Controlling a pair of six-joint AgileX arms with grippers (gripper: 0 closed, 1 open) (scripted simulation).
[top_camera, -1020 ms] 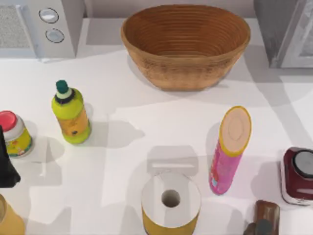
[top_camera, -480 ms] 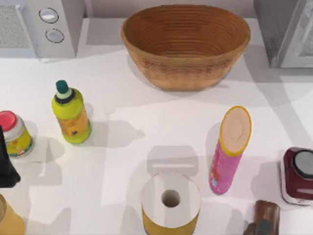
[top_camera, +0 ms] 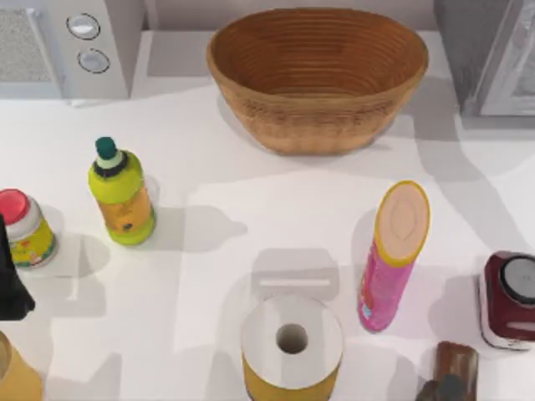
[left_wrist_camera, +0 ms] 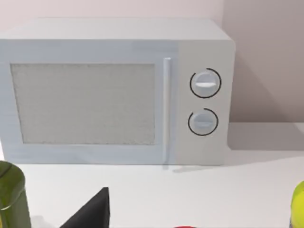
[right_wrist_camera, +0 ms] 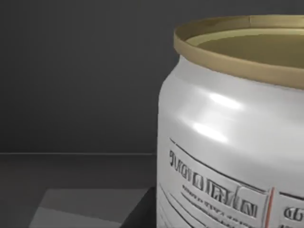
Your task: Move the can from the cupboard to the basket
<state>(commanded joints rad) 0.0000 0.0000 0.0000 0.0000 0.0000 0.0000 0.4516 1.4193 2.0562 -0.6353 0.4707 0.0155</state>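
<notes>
- The can point(right_wrist_camera: 232, 128) stands upright, close before my right wrist camera, against the dark grey inner walls of the cupboard point(top_camera: 493, 54). It has a silver body, a gold rim and a printed label with a thin red stripe.
- I cannot tell from my pictures whether the right gripper is released, clenched or grasping the can.
- From the top view, the cupboard sits at the table's far right corner, with its white-framed door at the picture's edge.
- The wicker basket point(top_camera: 318, 79) stands at the far middle of the table point(top_camera: 251, 209), left of the cupboard and apart from it.
- A microwave point(left_wrist_camera: 118, 90) with two round knobs occupies the far left corner.
- A pink tube point(top_camera: 393, 255) with a yellow rim stands right of centre. A paper roll point(top_camera: 292, 344) stands at the near edge.
- A green bottle point(top_camera: 122, 194) and a red-capped jar point(top_camera: 25, 227) stand at the left.
- The left gripper point(top_camera: 10, 284) is parked at the left edge, just beside the jar; I cannot tell its state.
</notes>
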